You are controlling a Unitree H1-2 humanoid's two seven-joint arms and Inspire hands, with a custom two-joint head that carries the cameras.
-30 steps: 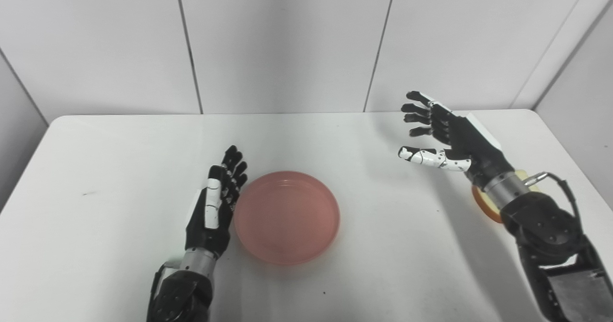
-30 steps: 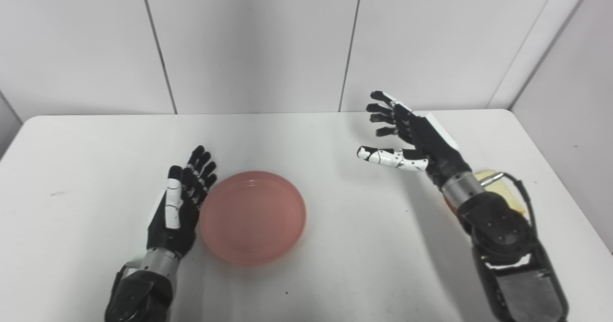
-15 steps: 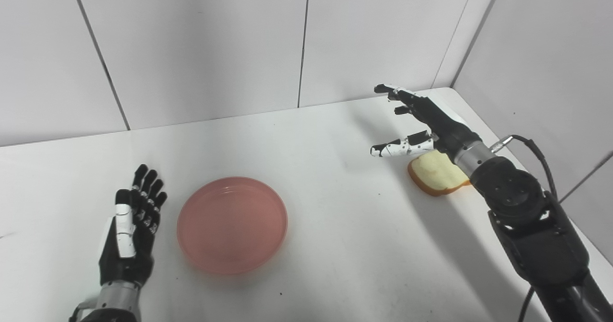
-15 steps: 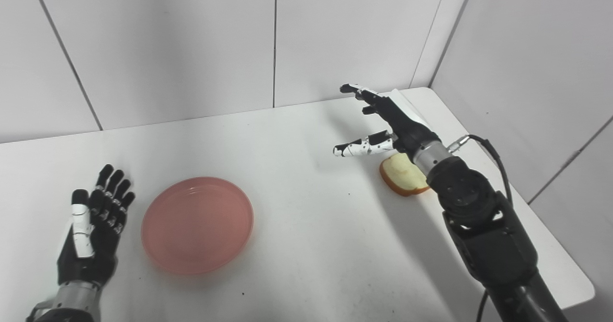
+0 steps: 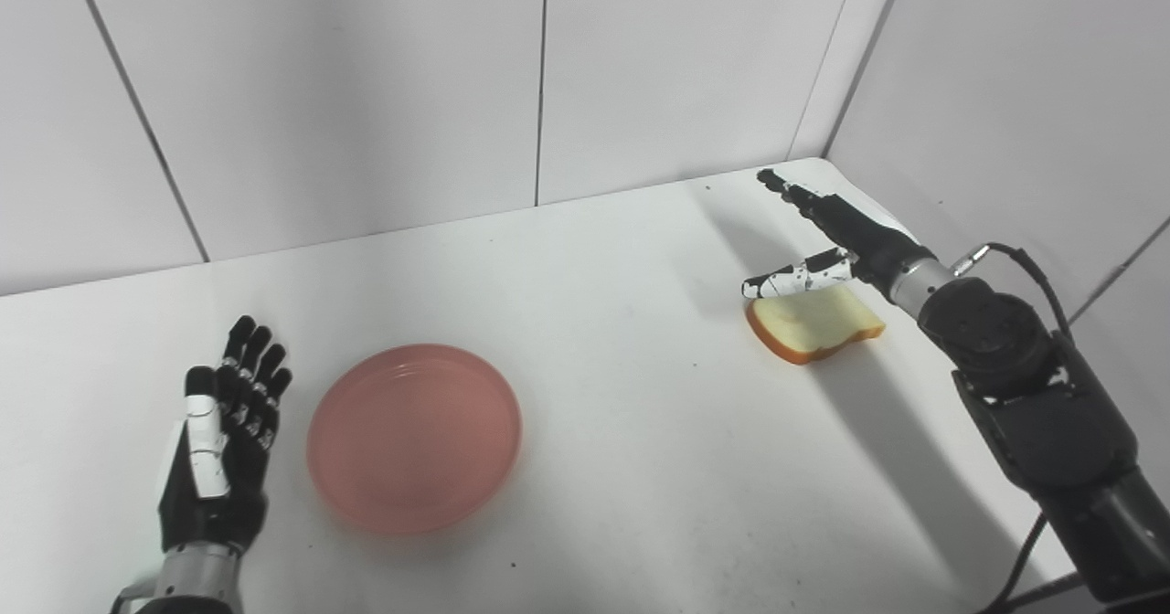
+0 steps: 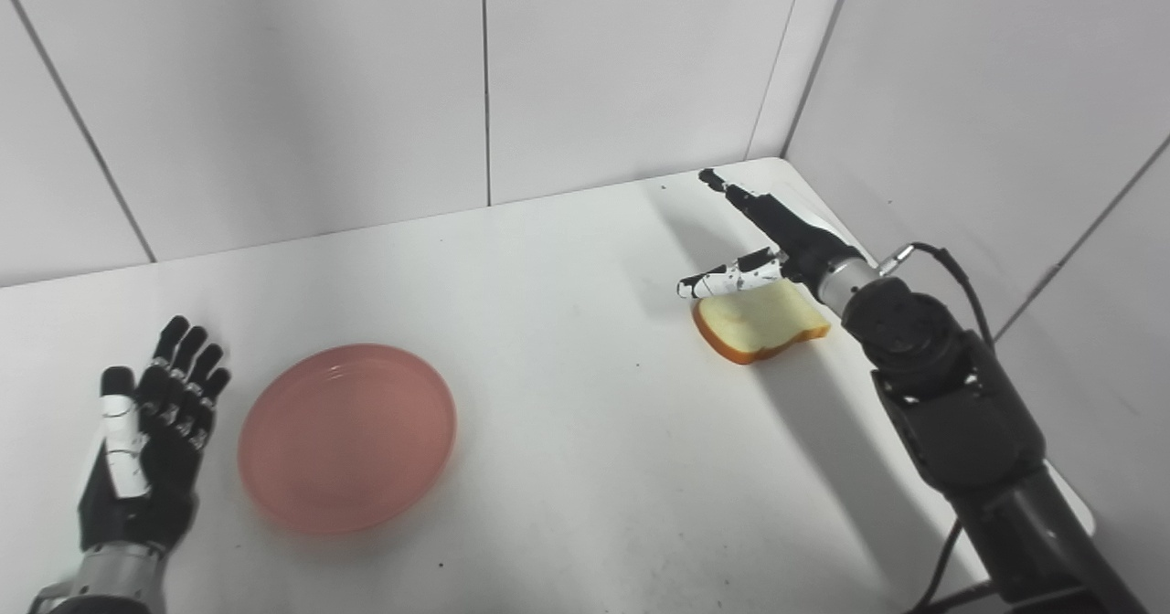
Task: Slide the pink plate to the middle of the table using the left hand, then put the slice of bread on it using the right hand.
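Your pink plate [image 5: 414,438] sits flat on the white tabletop [image 5: 622,431], left of centre and nearer the front edge than the back wall. It is empty.

Your left hand [image 5: 218,454] is just beside the plate's left rim, apart from it by a narrow strip of bare tabletop. The palm faces up and toward the plate, fingers straight and spread a little — it is open and holds nothing. Whether its back touches the surface you cannot tell from these 2 views.

The slice of bread [image 5: 813,322] lies flat on the tabletop far to the right, near the right edge and well apart from the plate. Its pale face is up and its brown crust shows along the near edge.

Your right hand [image 6: 777,239] reaches over the far side of the bread, with its arm [image 6: 941,404] coming in from the lower right. The fingers point away toward the back corner, stretched out, and the white-speckled thumb [image 5: 793,278] juts left, just above the bread's far left corner. The hand is open, nothing in its hold — whether the thumb actually touches the crust is not clear. A shadow of the arm falls on the tabletop beside the slice.

A black cable [image 5: 1015,262] loops off the right wrist.
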